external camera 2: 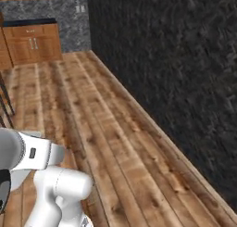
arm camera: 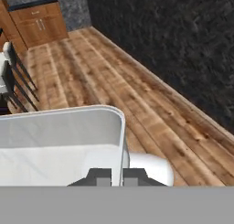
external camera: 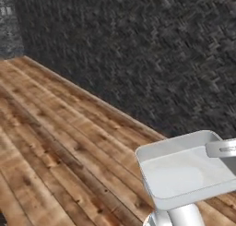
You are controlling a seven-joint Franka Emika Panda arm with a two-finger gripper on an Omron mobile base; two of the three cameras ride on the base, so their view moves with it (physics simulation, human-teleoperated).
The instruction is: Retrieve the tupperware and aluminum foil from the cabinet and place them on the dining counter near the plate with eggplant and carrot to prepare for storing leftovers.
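Here the end effector (arm camera: 116,177) is gripping the shallow translucent white-grey plastic tupperware tray (arm camera: 59,145) by its rim: in the hand view its two dark finger tips are sitting close together at the tray's right-hand wall, one on each side of the thin edge, with almost no gap left between them. The tray is riding in the air above the brown wooden plank floor (arm camera: 151,109), touching nothing but the fingers. In the left base view the same tupperware tray (external camera: 184,172) is hanging level above the white arm, its rounded corners and raised rim showing plainly, with a grey part of the hand meeting its right edge. A dark rough-textured wall (external camera: 152,50) is running along the far side of the floor. In the hand view, brown wooden lower cabinets with small metal handles (arm camera: 39,22) are standing far off under a black top, and thin dark chair legs (arm camera: 16,81) are showing at the left edge.
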